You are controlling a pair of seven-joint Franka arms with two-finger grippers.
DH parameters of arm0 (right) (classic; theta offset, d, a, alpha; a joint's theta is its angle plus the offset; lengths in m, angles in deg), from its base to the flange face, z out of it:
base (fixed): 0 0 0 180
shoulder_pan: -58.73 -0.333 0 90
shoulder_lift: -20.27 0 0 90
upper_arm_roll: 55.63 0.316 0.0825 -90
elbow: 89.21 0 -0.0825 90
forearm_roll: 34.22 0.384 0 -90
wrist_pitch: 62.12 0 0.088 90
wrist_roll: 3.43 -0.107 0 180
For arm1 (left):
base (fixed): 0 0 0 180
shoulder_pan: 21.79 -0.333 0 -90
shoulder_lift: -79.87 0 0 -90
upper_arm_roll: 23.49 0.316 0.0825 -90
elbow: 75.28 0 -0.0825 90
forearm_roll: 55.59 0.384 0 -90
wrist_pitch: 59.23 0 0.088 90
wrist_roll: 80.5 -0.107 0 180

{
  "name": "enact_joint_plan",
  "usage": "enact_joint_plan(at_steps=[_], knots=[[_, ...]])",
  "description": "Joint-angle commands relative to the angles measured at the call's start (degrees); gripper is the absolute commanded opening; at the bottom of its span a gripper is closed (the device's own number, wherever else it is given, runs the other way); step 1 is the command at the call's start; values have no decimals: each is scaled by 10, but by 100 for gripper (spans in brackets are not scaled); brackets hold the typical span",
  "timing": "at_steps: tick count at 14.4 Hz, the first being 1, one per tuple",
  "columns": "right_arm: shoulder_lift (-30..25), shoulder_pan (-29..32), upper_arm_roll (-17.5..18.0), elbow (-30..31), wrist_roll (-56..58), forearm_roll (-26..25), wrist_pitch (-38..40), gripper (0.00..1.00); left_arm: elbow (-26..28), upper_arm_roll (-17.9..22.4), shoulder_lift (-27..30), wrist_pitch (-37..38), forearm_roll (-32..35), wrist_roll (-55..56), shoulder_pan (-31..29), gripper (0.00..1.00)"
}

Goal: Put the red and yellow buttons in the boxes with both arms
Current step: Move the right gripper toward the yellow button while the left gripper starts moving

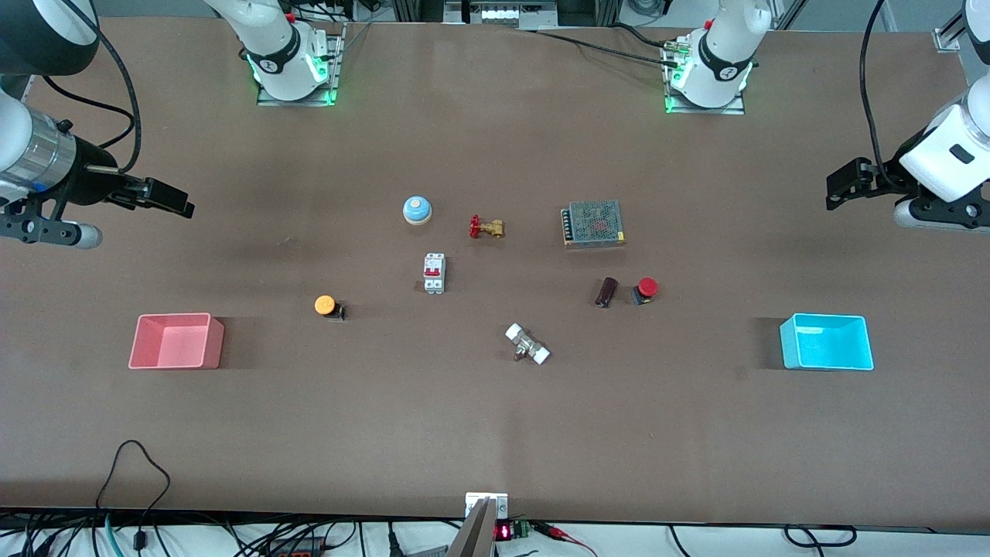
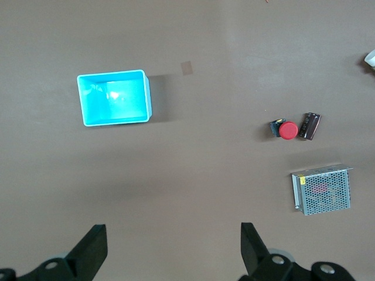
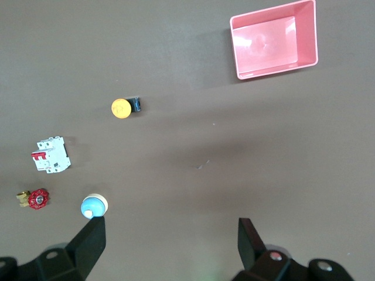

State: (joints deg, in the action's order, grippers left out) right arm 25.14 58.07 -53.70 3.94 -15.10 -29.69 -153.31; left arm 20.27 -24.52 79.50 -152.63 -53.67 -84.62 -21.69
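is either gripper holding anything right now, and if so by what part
Nothing is held. The left gripper and the right gripper are both open and empty above bare table; the red button and yellow button lie on the table.

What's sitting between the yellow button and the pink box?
Nothing: bare table separates the yellow button from the pink box, as the front view shows.

Brown table (image 1: 495, 433) throughout. Pink-red box (image 1: 177, 341) and cyan box (image 1: 826, 342) are seen. One button (image 1: 326, 305) is capped orange-yellow, the other button (image 1: 646, 288) red, both on black bases. Bell (image 1: 417, 210) is coloured blue with white base. Valve (image 1: 486, 227) is brass with red handle. Breaker (image 1: 434, 273) is white with red switches. Power supply (image 1: 594, 223) is shown as grey perforated mesh. Both grippers, right (image 1: 158, 197) and left (image 1: 851, 182), are black.
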Motion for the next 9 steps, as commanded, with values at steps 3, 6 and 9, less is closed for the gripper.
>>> enact_joint_plan(at_steps=[3,6,9], knots=[[1,0,-2,-11,-5,5,11,100,4,4,9,-1,-7,-1,4,100],[2,0,-2,-10,-3,5,8,100,4,4,9,-1,-7,-2,4,100],[15,0,-1,-6,1,6,-5,100,4,4,9,2,-7,-1,4,100]])
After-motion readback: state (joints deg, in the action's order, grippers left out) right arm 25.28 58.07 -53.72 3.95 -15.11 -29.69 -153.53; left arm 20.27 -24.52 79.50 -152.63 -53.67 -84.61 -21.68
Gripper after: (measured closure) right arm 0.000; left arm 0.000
